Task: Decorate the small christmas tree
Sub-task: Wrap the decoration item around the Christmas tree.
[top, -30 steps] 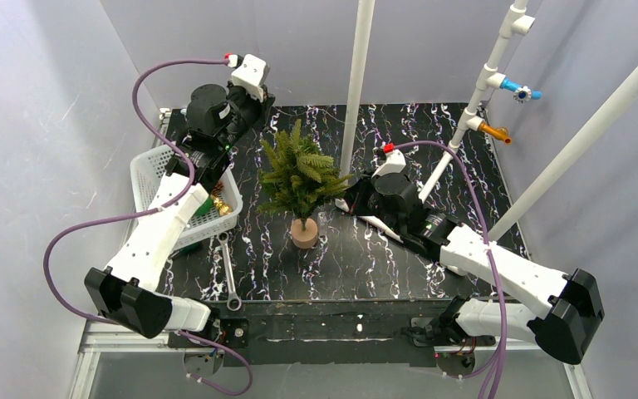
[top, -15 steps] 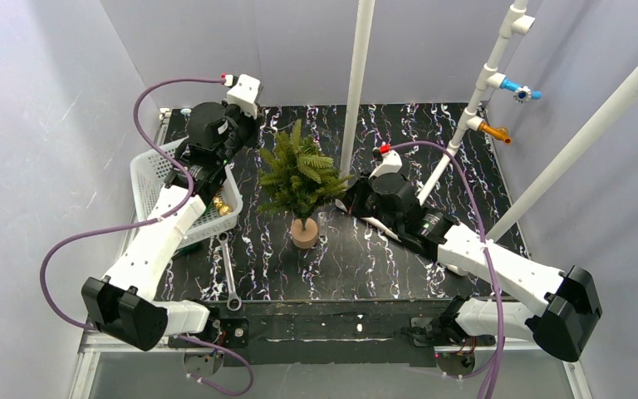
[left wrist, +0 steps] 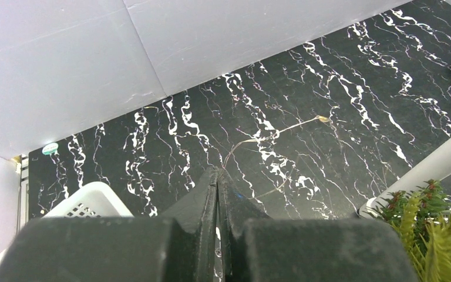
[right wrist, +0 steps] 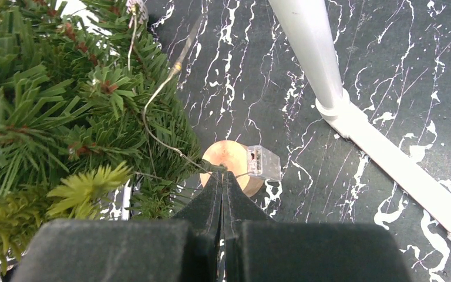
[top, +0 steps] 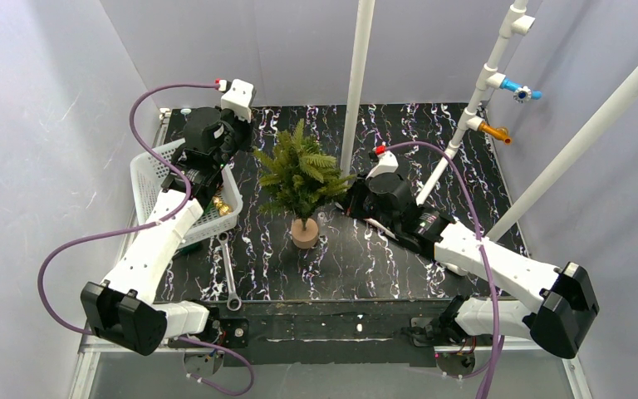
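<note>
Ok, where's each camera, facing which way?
Top external: above, behind the robot, down on the black marbled table; white left arm and right arm show.
Left wrist: over the shut left gripper, facing the far wall.
Right wrist: over the right gripper shut on a thin wire, onto the small green christmas tree.
Shared: tree.

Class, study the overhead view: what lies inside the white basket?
Gold baubles show at the near right corner of the basket. The left arm covers most of the rest, so other contents cannot be seen.
</note>
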`<act>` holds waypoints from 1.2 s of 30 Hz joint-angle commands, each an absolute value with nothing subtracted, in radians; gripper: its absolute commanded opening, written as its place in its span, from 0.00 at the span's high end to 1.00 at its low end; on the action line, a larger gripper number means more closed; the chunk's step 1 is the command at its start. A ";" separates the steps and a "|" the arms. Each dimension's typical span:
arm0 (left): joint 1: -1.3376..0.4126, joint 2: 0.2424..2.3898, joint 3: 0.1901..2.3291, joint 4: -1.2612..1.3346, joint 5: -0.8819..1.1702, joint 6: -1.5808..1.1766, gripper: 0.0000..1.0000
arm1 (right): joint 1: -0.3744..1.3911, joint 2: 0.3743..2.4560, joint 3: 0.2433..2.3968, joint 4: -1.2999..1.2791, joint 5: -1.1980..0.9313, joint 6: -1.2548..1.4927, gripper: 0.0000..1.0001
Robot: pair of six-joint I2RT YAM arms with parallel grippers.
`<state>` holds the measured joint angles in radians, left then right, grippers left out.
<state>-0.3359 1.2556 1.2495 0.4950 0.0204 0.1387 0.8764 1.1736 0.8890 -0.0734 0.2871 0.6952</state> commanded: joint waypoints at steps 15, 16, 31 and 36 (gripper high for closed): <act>-0.321 1.225 1.198 0.476 -0.010 0.194 1.00 | 0.871 1.178 0.945 -0.066 0.282 0.681 0.99; -0.321 1.223 1.191 0.475 -0.009 0.194 1.00 | 0.871 1.177 0.945 -0.067 0.285 0.681 0.99; -0.321 1.100 1.114 0.425 0.000 0.112 1.00 | 0.871 1.093 0.964 -0.172 0.364 0.662 0.55; -0.321 1.089 1.110 0.416 -0.016 0.060 1.00 | 0.872 1.053 0.967 -0.211 0.387 0.654 0.53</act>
